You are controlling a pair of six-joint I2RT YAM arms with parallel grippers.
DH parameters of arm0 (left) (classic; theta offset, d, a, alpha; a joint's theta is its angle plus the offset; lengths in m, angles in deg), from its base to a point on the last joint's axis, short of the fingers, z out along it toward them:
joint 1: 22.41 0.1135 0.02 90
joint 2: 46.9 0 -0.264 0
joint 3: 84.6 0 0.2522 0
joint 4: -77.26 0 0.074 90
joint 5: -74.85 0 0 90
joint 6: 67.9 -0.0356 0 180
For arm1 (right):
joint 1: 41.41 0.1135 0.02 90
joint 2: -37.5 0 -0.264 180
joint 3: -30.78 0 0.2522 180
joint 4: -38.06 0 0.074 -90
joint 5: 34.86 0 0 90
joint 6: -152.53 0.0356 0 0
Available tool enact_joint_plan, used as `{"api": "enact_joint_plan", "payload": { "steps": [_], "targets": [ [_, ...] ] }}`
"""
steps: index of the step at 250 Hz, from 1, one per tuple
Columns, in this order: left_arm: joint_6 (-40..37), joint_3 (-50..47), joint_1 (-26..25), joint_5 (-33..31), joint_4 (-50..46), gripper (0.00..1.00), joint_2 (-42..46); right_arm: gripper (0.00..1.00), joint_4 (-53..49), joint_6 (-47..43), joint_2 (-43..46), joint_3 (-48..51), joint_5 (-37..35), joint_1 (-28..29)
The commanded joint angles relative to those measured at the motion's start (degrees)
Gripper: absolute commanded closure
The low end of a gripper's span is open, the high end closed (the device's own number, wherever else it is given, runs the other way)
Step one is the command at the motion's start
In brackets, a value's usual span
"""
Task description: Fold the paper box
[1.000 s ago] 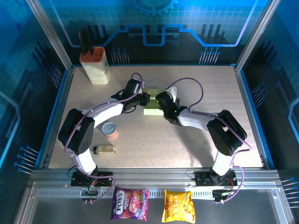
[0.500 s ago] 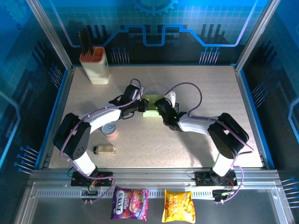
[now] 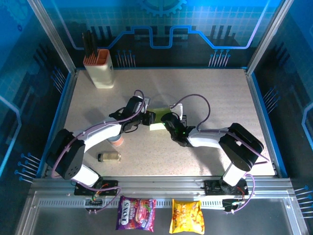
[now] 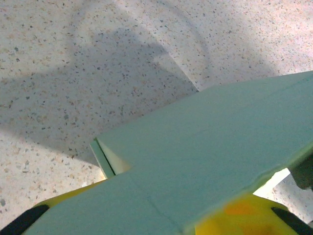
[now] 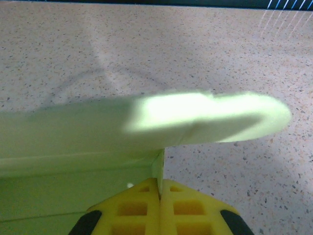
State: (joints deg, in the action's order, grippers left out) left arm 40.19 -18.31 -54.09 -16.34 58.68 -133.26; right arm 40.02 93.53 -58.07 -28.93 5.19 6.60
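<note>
The paper box (image 3: 157, 119) is pale mint-green cardboard, partly folded, at the middle of the table between both grippers. My left gripper (image 3: 148, 118) is at its left side. In the left wrist view a broad green panel (image 4: 205, 161) lies across my yellow fingers (image 4: 234, 215) and hides their gap. My right gripper (image 3: 167, 120) is at the box's right side. In the right wrist view it (image 5: 160, 190) is shut on a thin upright wall of the box (image 5: 73, 142), with a rounded flap hanging above.
A cream holder with an orange rim (image 3: 100, 68) stands at the back left. A small round tin (image 3: 116, 140) and a small jar lying on its side (image 3: 109, 156) are near the left arm. Two snack bags (image 3: 136, 214) (image 3: 186, 216) lie on the front rail.
Both arms have drawn back toward the near edge, bringing the box with them from the back middle to the table's centre. The right gripper has stayed shut on it.
</note>
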Motion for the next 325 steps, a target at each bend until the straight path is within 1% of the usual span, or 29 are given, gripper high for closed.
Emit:
{"api": "enact_joint_plan", "payload": {
  "steps": [1, 65, 123, 159, 182, 221, 287, 313, 325],
  "targets": [
    [0.91, -1.71, -0.99, 1.54, -0.02, 0.59, 3.28, 1.0, 1.85, -0.46, 0.13, 2.89, -1.25, 1.98],
    [2.17, -5.86, -2.7, 2.16, -0.01, 0.54, 7.97, 1.0, 7.26, -0.67, 0.03, 7.15, -3.75, 3.42],
    [3.62, -8.92, -3.08, 0.21, -3.66, 0.52, 16.32, 1.0, 11.24, -2.15, -0.35, 9.55, -5.15, 4.37],
    [4.2, -8.18, -3.17, -2.09, -7.62, 0.52, 21.9, 1.0, 12.53, -2.87, -0.96, 9.86, -5.52, 4.98],
    [4.21, -5.72, -3.12, -2.42, -9.38, 0.51, 22.75, 1.0, 12.92, -3.29, -1.25, 9.88, -5.77, 5.43],
    [3.82, 1.07, -3.04, -0.22, -11.82, 0.51, 17.99, 1.0, 12.84, -3.58, -1.43, 9.79, -6.03, 5.7],
    [2.9, 14.49, -2.93, 6.88, -18.11, 0.5, 1.71, 1.0, 11.31, -3.31, -1.75, 8.95, -5.86, 5.96],
    [2.82, 17.68, -2.86, 9.62, -20.05, 0.5, -3.07, 1.0, 10.33, -3.47, -1.35, 8.74, -5.69, 6.04],
    [3.0, 18.53, -2.81, 10.81, -20.54, 0.5, -4.67, 0.98, 9.0, -3.33, -0.91, 8.51, -5.13, 6.17]
  ]
}}
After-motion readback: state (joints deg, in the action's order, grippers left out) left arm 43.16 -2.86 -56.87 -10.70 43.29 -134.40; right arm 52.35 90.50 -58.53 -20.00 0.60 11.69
